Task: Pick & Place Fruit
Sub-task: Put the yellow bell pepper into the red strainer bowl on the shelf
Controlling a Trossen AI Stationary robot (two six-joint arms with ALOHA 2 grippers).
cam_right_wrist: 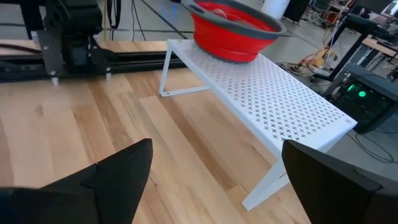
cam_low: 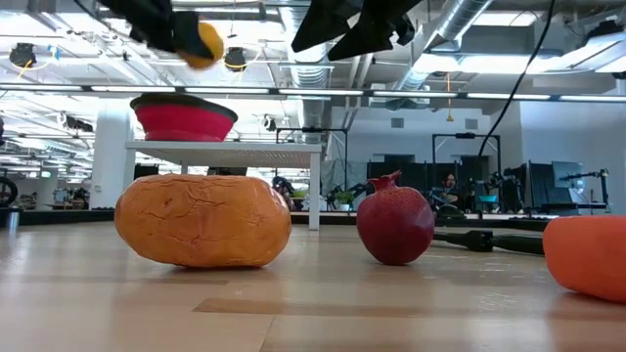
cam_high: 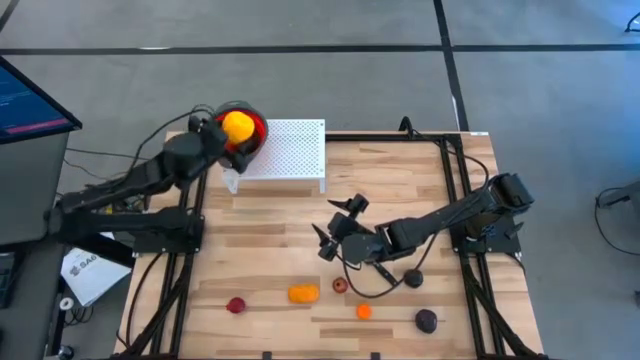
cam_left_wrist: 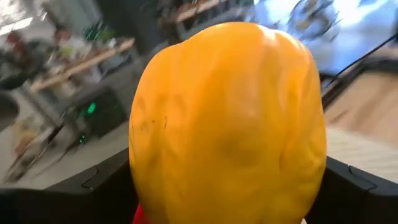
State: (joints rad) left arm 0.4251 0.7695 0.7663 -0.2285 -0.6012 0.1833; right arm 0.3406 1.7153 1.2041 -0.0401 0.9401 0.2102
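A: Where is the left gripper (cam_high: 232, 135) now?

B: At about ten o'clock on the table, poised over the red colander (cam_high: 250, 128) that sits on the white perforated shelf (cam_high: 290, 150). Its jaws stand wide around a yellow toy pepper (cam_high: 237, 125), which fills the left wrist view.

A: So the step in hand looks like the drop?

B: I judge so. To do it well, the pepper should sit squarely above the bowl's middle, not its grey rim, before release. The colander is light and stands near the shelf's edge, so a low, gentle release should keep it from tipping.

A: And the right gripper (cam_high: 335, 232)?

B: Near the table's centre, jaws wide and empty, facing the shelf.

A: The rest of the fruit?

B: Along the six o'clock edge: a dark red piece (cam_high: 236, 305) at seven, an orange lumpy piece (cam_high: 303, 293), a pomegranate (cam_high: 340, 285), a small orange (cam_high: 364, 311), and a dark purple piece (cam_high: 426, 320) near five. One dark piece (cam_high: 413, 278) lies beside the right arm; what it is I cannot tell.
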